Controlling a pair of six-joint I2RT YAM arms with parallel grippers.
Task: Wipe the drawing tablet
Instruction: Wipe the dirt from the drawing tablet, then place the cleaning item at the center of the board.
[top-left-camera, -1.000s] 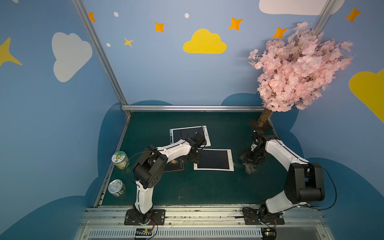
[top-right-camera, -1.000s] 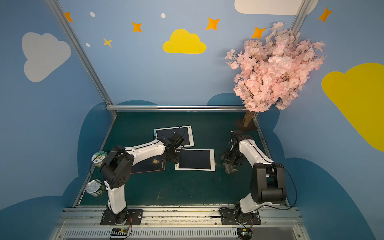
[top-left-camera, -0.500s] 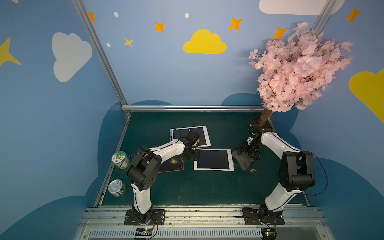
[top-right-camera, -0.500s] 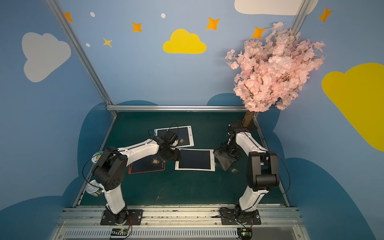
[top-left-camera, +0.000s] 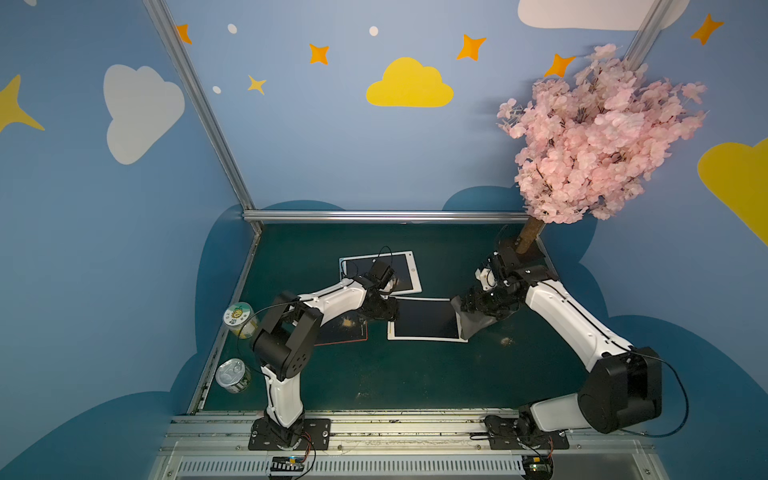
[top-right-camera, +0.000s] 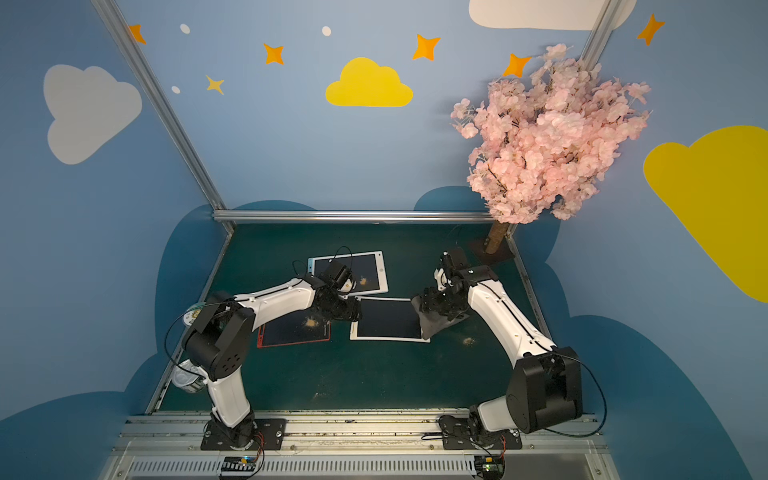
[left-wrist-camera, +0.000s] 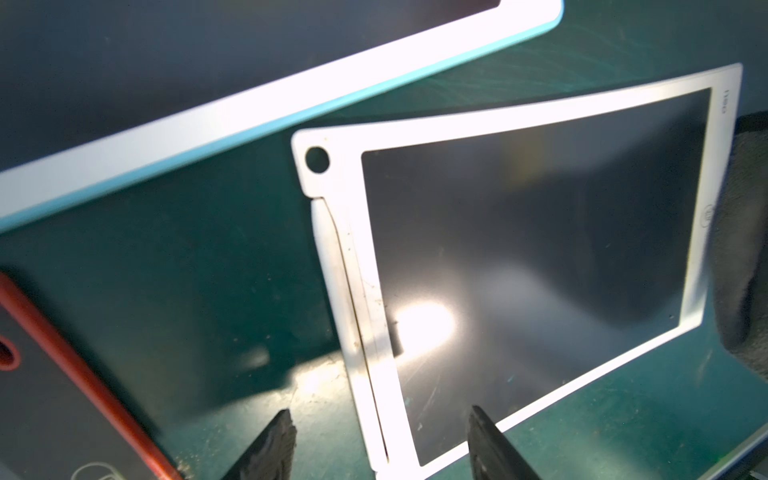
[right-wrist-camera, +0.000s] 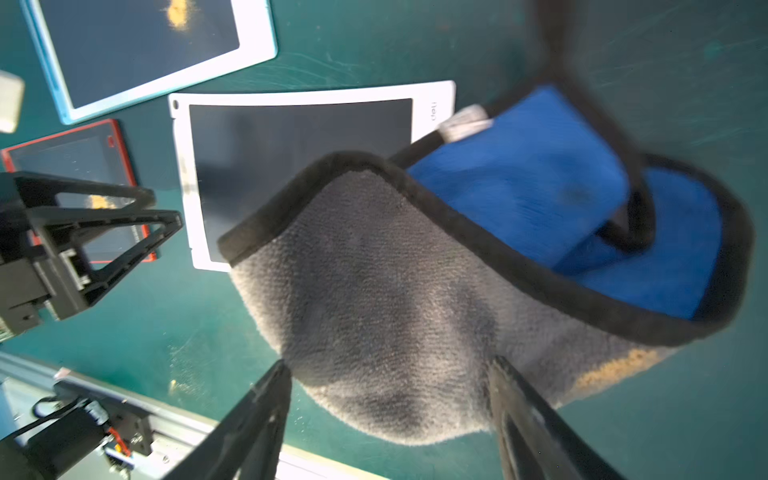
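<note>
White tablet (top-left-camera: 424, 320) flat on mat (top-left-camera: 374, 374), between pincers. Left pincer (left-wrist-camera: 380, 415) released, jaws astride one edge. Right pincer (right-wrist-camera: 390, 365) spread wide, cloth (right-wrist-camera: 395, 291) bunched between jaws at opposite edge. Three tablets counting blue-edged tablet (top-left-camera: 405, 266), red tablet (top-left-camera: 345, 330); one cloth; two cans (top-left-camera: 240, 320).

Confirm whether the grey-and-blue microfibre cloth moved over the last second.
Yes. The grey-and-blue microfibre cloth shifted toward the white-framed drawing tablet and now overlaps one short edge.

two white-shelled arms, left arm (top-left-camera: 332, 299) and right arm (top-left-camera: 569, 320), with bulky black joint housings (top-left-camera: 619, 395), thin black cables (top-left-camera: 684, 401) looping off elbows and wrists, black base plates (top-left-camera: 320, 428) fixed with screws, red wires (top-left-camera: 308, 439) at the bases, black jaws of open triangular lattice
</note>
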